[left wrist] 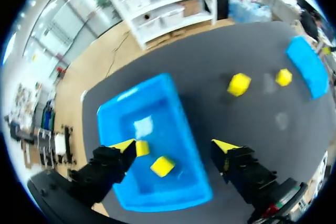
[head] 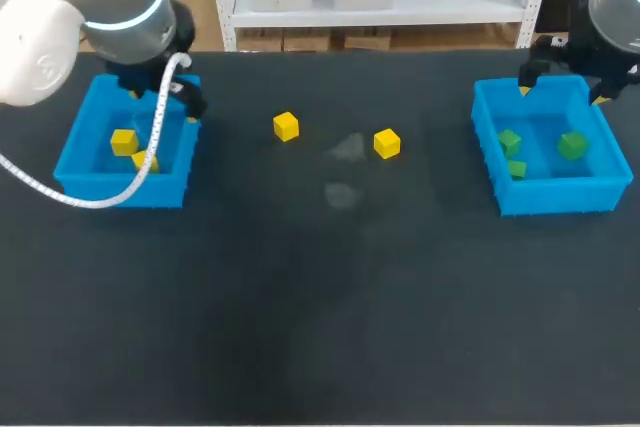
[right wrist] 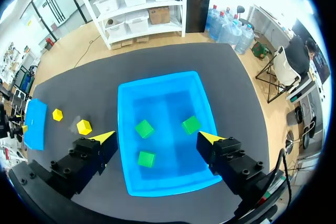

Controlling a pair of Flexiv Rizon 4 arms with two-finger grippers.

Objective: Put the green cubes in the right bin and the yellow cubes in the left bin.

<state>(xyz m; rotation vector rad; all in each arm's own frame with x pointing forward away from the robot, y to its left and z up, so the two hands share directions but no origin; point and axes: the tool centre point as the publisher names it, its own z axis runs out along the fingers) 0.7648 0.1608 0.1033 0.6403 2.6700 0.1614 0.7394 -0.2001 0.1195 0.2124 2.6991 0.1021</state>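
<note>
Over the blue left bin (head: 120, 190) (left wrist: 157, 103) my left gripper (head: 165, 97) (left wrist: 175, 146) hangs open with nothing between its fingers. Two yellow cubes (left wrist: 163, 166) (left wrist: 142, 147) lie on that bin's floor under it, and they also show from the head view (head: 124, 142) (head: 145, 162). Two more yellow cubes (head: 286, 126) (head: 387, 143) sit on the table between the bins. My right gripper (head: 562, 82) (right wrist: 157, 138) stands open and empty above the blue right bin (head: 555, 195) (right wrist: 168, 100), which holds three green cubes (right wrist: 144, 128) (right wrist: 191, 125) (right wrist: 146, 159).
The dark table mat (head: 320, 297) stretches wide toward the front edge. A white cable (head: 150, 162) from my left arm droops across the left bin. Two faint pale smudges (head: 345, 172) mark the mat near the loose cubes.
</note>
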